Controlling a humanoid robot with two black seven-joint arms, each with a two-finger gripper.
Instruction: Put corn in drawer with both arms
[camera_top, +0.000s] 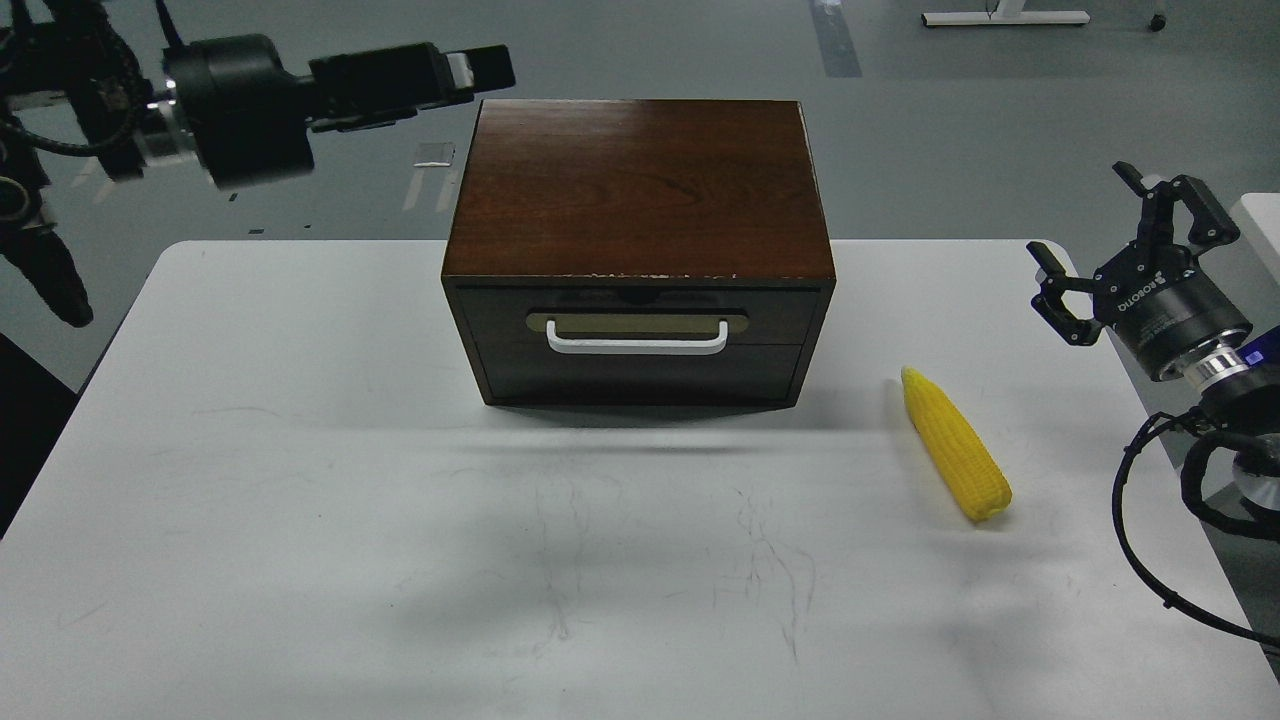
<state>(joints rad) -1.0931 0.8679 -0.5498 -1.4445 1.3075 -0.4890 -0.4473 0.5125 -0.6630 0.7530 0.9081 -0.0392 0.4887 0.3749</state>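
On the white table (250, 480), right of the shut drawer (640, 345), the corn (955, 445) lies with its tip pointing away from me, nearest my right gripper (1110, 255), fingers spread, empty. My left gripper (485, 68): empty; whether open, cannot tell.

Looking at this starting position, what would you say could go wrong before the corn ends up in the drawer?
The drawer is shut, and its white handle is slim and sits close to the front, so the left gripper, now high beside the cabinet, might miss it or drag the whole box. The corn is round and tapered; the right gripper could roll it toward the table edge.
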